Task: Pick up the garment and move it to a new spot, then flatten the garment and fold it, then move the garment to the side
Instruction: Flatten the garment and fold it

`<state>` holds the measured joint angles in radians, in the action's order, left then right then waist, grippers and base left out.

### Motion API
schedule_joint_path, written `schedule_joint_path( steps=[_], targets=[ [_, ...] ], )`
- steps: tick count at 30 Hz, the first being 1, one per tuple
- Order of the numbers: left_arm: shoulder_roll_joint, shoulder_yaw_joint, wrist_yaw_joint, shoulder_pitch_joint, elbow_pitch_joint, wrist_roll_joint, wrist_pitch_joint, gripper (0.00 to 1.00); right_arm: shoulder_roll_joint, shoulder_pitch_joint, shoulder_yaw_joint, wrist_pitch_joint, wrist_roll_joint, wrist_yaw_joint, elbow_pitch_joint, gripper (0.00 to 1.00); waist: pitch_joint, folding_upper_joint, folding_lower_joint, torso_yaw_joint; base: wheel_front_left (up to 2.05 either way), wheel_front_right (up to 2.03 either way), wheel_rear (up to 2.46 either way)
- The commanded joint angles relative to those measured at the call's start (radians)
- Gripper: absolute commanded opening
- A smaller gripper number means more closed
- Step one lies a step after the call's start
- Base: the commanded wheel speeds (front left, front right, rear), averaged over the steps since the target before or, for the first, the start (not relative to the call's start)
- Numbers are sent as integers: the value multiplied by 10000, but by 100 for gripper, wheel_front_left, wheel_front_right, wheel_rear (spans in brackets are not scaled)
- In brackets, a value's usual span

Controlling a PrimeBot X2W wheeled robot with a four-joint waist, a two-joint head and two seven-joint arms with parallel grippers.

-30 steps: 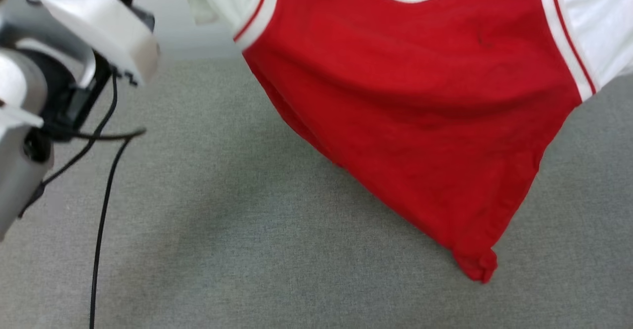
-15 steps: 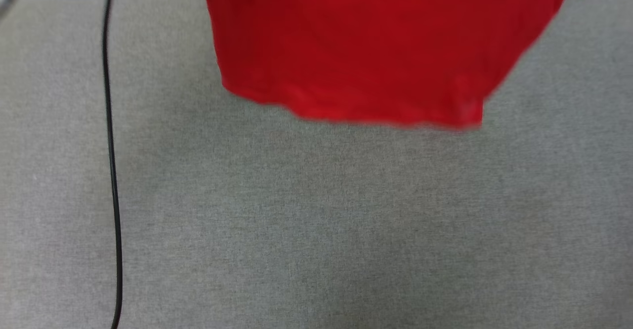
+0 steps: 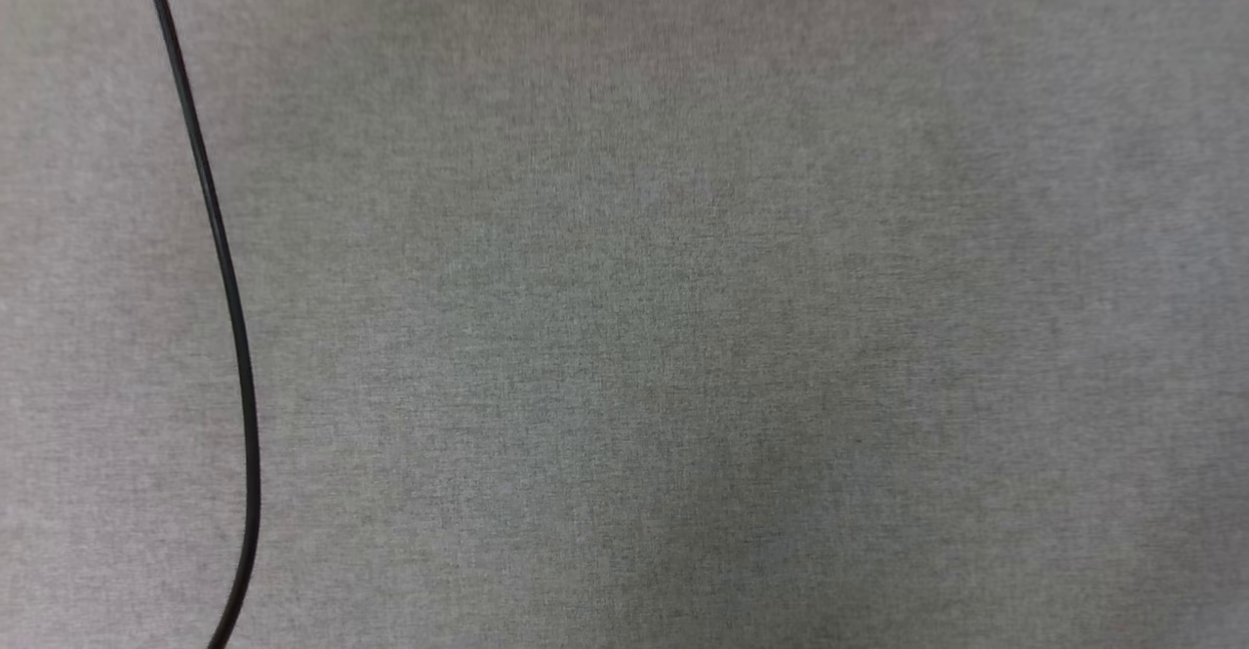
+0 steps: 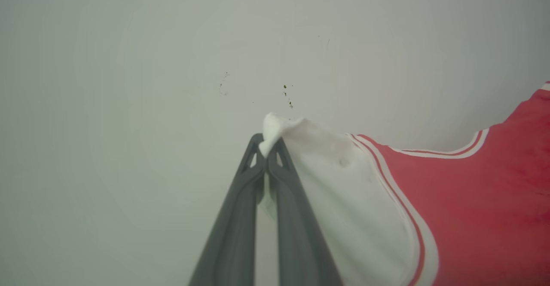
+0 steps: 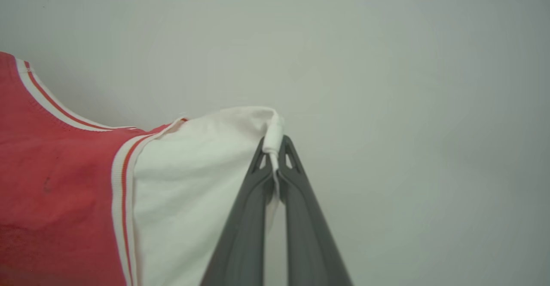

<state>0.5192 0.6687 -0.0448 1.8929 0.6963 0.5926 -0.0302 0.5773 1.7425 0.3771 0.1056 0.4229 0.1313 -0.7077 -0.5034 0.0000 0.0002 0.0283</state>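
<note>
Head view, surface: a grey woven cloth surface (image 3: 683, 337) lay across the frame, with a darker patch near its middle.
Head view, cable: a thin black cable (image 3: 229, 307) ran from far to near along the left side, bowing slightly to the right on the way.
Left wrist view, left gripper: the left gripper (image 4: 266, 146) was clenched, its two dark fingers pressed together at the tips on a bunched edge of white cloth.
Left wrist view, white sleeve: the white sleeve (image 4: 335, 182) was pinched at its outer edge and hung to the right of the fingers.
Left wrist view, shirt: the red shirt (image 4: 472, 200) ran on rightward from the striped seam, its collar trim showing along the top edge.
Left wrist view, wall: a pale wall (image 4: 129, 84) stood behind, with a few small dark specks (image 4: 287, 94) just above the fingertips.
Right wrist view, right gripper: the right gripper (image 5: 275, 148) was clenched on a rolled white edge.
Right wrist view, other white sleeve: the other white sleeve (image 5: 193, 182) hung to the left of the fingers, joining the red body at a striped seam.
Right wrist view, where the shirt was: it was held up in front of the pale wall, one sleeve in each gripper.
</note>
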Motion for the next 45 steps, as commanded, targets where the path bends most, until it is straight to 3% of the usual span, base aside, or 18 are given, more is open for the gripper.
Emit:
schedule_joint_path(
  steps=[1, 11, 23, 35, 45],
  targets=[
    [-55, -36, -37, 135, 122, -14, -64, 0, -55, 167, 50, -79, -65, -12, -159, 0, -175, 0, -2, -22, 0, 0, 0],
    [-467, 110, -351, -468, 1663, 204, -1106, 0, -636, -157, 1220, -1258, 529, -12, -1626, 0, -498, 0, -2, 18, 0, 0, 0],
    [-419, 198, -370, -4049, 1693, 709, -2198, 0, -742, -3152, 2982, -2675, 2219, -12, -1693, 0, 708, 0, -2, -28, 0, 0, 0],
    [81, -458, 871, -9614, -815, 1606, -2362, 0, -606, -7066, 4137, -3437, 3699, -12, -881, 0, 2366, 0, -2, 18, 0, 0, 0],
    [543, -846, 2091, -14043, -3335, 2202, -2369, 0, -289, -9852, 4357, -3669, 4231, -12, -107, 0, 3550, 0, -2, 110, 0, 0, 0]
  ],
)
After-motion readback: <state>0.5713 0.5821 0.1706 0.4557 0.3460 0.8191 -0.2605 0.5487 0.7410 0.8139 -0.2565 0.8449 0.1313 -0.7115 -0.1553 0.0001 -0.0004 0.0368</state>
